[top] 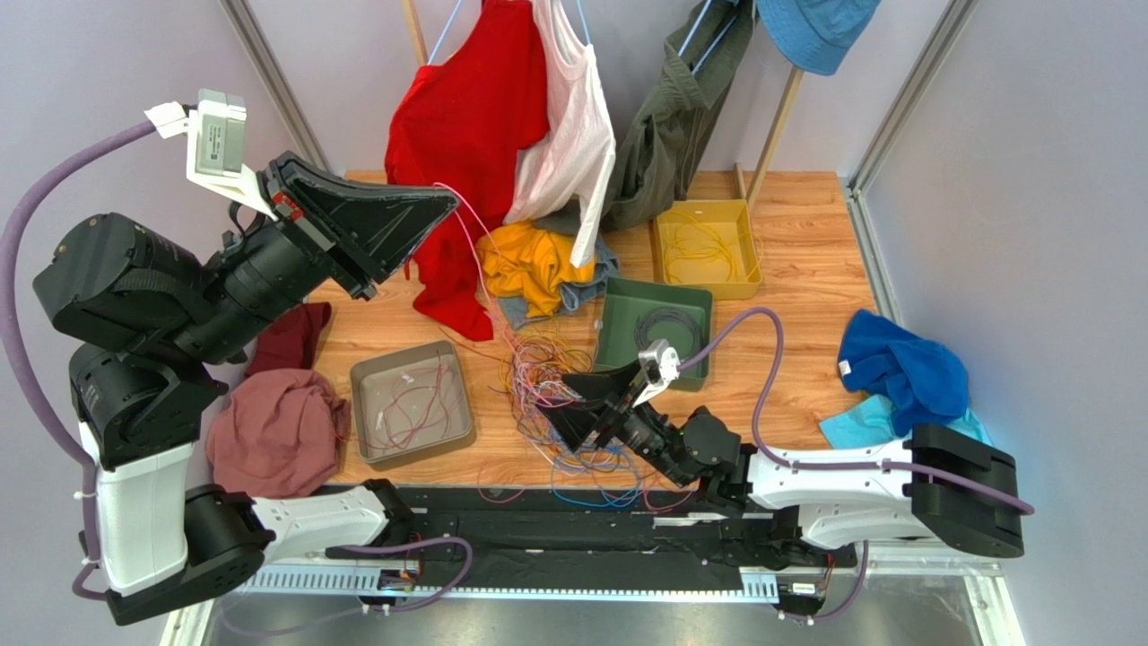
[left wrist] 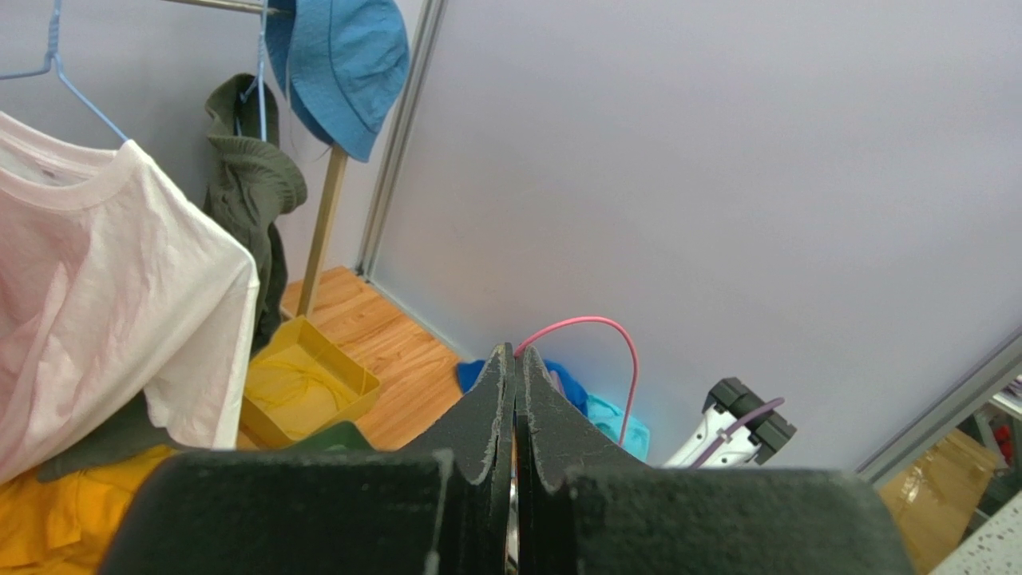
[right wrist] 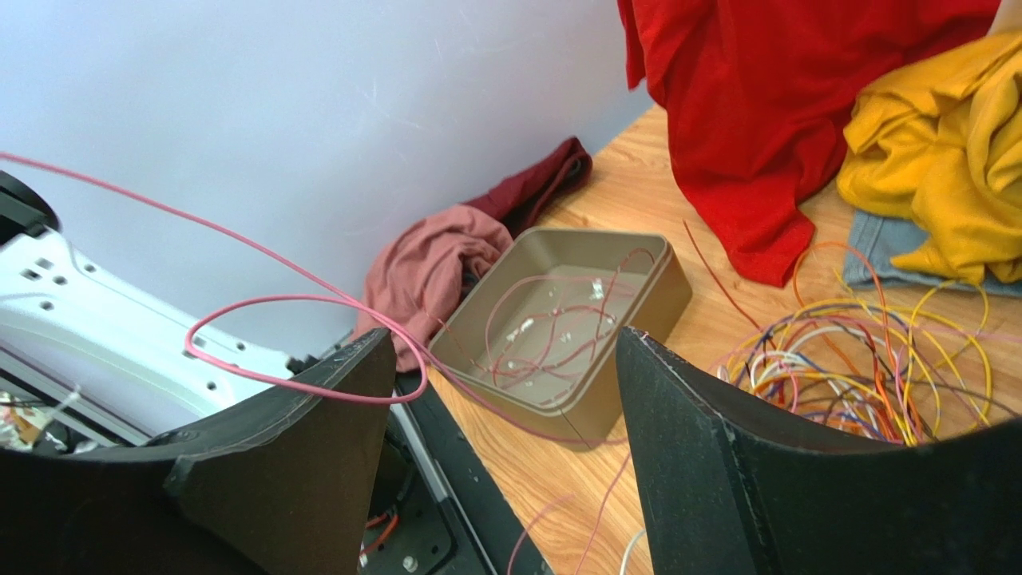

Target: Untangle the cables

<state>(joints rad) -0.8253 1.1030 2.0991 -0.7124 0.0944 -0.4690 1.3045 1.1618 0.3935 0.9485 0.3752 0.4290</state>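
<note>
Many thin cables [top: 550,380] in orange, blue, purple, yellow and white are seen heaped in a loose tangle on the wooden table [top: 809,269], a little below the centre of the top view, with some strands trailing toward the lower edge. One pink wire [left wrist: 588,320] is drawn out of this heap and led up to the left gripper [top: 452,199], which is raised at the upper left. In the left wrist view its fingers [left wrist: 480,419] are pressed flat together and the wire comes out in a loop just at their tips, so it is judged to be pinched there. The right gripper [top: 559,404] is held well above the near side of the tangle, its fingers [right wrist: 300,455] spread wide with nothing between them. The cables are judged to be very light, limp and smooth, so a pinch can slip and a pulled strand can drag the whole heap along. A hold is best taken on a single free strand at the edge of the heap, while the mass is pressed down beside it.
</note>
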